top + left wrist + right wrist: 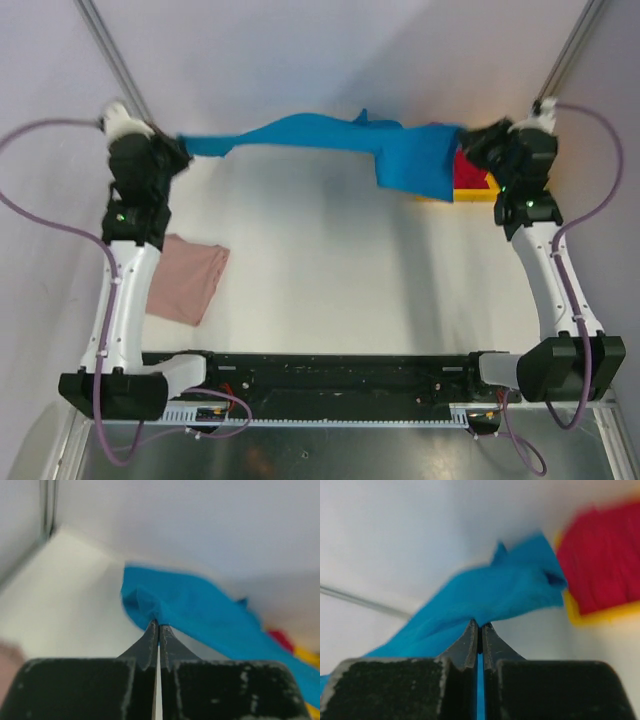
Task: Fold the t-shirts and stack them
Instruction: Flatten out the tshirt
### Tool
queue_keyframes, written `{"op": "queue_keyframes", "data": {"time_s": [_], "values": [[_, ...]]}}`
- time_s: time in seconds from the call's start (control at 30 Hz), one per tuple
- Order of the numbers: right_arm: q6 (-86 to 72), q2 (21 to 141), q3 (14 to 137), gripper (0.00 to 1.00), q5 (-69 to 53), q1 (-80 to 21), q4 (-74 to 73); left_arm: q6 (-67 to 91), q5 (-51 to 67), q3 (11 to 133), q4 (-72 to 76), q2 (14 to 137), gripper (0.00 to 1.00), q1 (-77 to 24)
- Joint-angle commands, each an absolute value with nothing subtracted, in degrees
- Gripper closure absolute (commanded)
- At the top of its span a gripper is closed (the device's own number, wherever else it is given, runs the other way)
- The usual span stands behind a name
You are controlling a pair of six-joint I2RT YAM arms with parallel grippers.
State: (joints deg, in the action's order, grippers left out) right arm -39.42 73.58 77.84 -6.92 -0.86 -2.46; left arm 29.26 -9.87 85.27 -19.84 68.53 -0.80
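Note:
The bright blue t-shirt (pixel 340 137) hangs stretched in the air across the far side of the table, held at both ends. My left gripper (pixel 180 146) is shut on its left end, seen in the left wrist view (pixel 158 623). My right gripper (pixel 466 140) is shut on its right end, seen in the right wrist view (pixel 480 625). The dusty pink t-shirt (pixel 187 277) lies folded on the table by the left arm. The crimson red t-shirt (pixel 470 170) lies in the yellow tray (pixel 492 190), partly hidden behind the blue cloth; it also shows in the right wrist view (pixel 600 560).
The yellow tray stands at the far right, under the right gripper. Metal frame posts (pixel 110 55) rise at both far corners. The arm bases and a black rail (pixel 330 370) run along the near edge.

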Motion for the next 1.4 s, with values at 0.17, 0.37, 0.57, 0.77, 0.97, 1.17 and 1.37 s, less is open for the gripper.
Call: {"op": "queue_keyframes", "data": {"time_s": [0.17,0.37,0.57,0.77,0.97,1.17,1.37], "values": [[-37.6,65.1,47.8,1.00,-10.8,0.4,-21.2,38.0,-5.7,41.3,-23.1,57.4,1.00,-0.4],[-33.9,69.9,38.5,1.00,-12.7,2.9,-21.9,42.7,-5.7,29.3,-23.0,56.5,1.00,-0.4],[-31.9,72.3,38.1,0.98,-12.0,4.1,-22.9,42.9,-6.4,27.0,-23.0,54.6,1.00,-0.4],[-33.0,70.7,40.3,1.00,-11.4,4.5,-23.3,42.9,-5.8,27.1,-23.1,54.4,1.00,-0.4],[-32.3,68.1,41.5,1.00,-8.6,4.4,-26.8,42.7,-5.0,27.3,-24.0,53.9,1.00,-1.1],[-32.5,69.6,41.8,1.00,-10.0,5.5,-23.9,43.6,-6.7,26.4,-24.3,53.1,1.00,-1.5],[-34.3,76.4,46.9,1.00,-9.8,4.2,-19.1,43.1,-8.9,33.8,-23.4,61.4,1.00,-1.9]]}}
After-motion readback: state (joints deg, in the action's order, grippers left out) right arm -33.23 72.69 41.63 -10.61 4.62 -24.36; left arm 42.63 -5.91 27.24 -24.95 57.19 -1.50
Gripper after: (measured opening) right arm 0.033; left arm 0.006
